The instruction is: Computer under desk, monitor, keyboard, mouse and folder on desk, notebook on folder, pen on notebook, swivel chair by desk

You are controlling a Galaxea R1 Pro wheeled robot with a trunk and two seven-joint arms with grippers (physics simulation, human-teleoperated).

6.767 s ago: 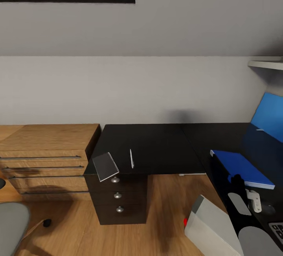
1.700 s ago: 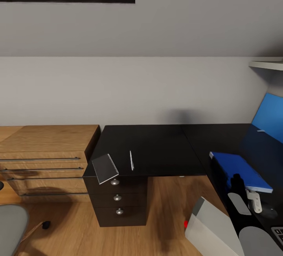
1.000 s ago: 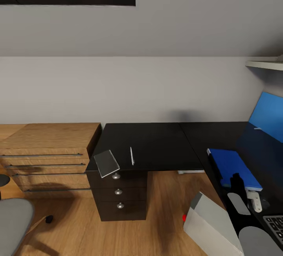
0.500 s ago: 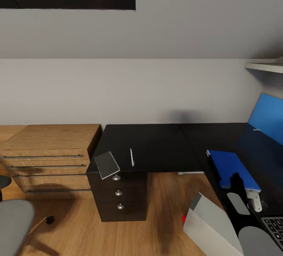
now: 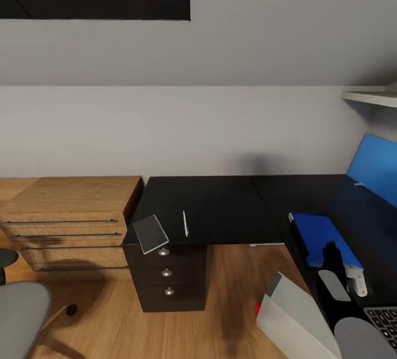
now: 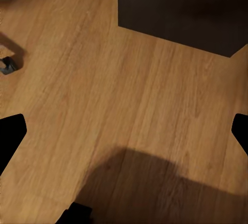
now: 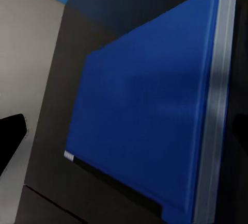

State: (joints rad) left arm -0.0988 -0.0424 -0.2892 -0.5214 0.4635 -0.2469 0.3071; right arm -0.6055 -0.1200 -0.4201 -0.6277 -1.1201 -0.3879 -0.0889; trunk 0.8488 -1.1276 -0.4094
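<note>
- Pen, short thin white stick (image 5: 185,223): lying on the black L-shaped desk top (image 5: 220,199), close to the front edge above the black drawer unit (image 5: 167,273).
- Hard to pinch, likely: thin and flat on the top. A skewed closing could flick it over the edge onto the wood floor (image 5: 237,287).
- Grey flat rectangular slab (image 5: 150,233): just beside the pen, overhanging the desk corner. A brush from an arm reaching for the pen could tip it off.
- Blue flat rectangular item with a grey page edge (image 5: 322,237): on the desk's right wing, directly under the right gripper (image 7: 124,136). Folder or notebook, cannot tell which.
- Right gripper: looks spread, nothing between the fingers. Left gripper (image 6: 124,136): spread wide too, empty, over bare floor near the drawer unit.
- Light grey boxy computer tower (image 5: 292,315): tilted, by the desk's inner corner. A base move along the desk could clip it.
- Black keyboard with grey keys (image 5: 386,319): on the desk next to the right arm; risk of a sweep on retraction.
- Grey upholstered swivel chair (image 5: 19,315): well apart from the desk, beside the light-wood cabinet (image 5: 66,221). On castors, so may roll wide when pushed.
</note>
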